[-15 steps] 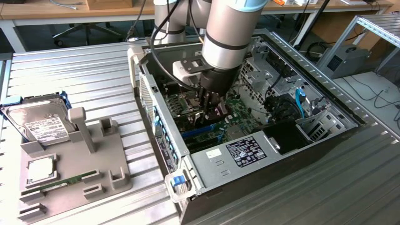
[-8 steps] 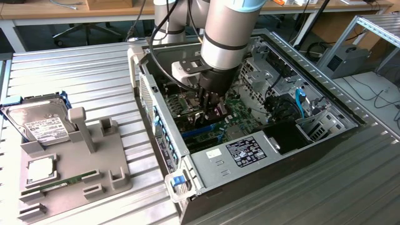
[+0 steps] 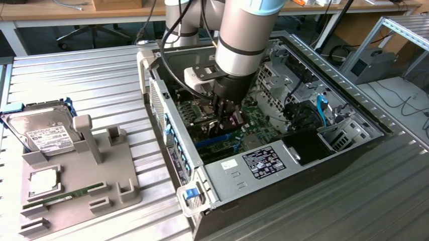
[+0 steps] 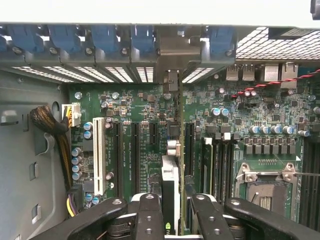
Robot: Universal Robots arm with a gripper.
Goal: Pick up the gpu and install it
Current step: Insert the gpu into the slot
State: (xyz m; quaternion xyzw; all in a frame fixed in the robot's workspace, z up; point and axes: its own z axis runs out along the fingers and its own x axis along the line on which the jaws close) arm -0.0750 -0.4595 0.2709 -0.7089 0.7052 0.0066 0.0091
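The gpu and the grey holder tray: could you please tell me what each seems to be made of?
The gpu, held edge-on in the gripper: pale silvery end with a sheen, likely bare metal; its dark body could be plastic or board, unclear edge-on. The holder tray: uniform matte grey with blocky posts, probably plastic, perhaps printed.

No text can be read. The hard drive's (image 3: 40,131) white label, the black label (image 3: 263,161) and white sticker (image 3: 230,164) on the computer case's metal cover (image 3: 231,187), the motherboard's (image 4: 142,107) white print and a tiny green mark on the gpu (image 4: 170,187) are all too small.
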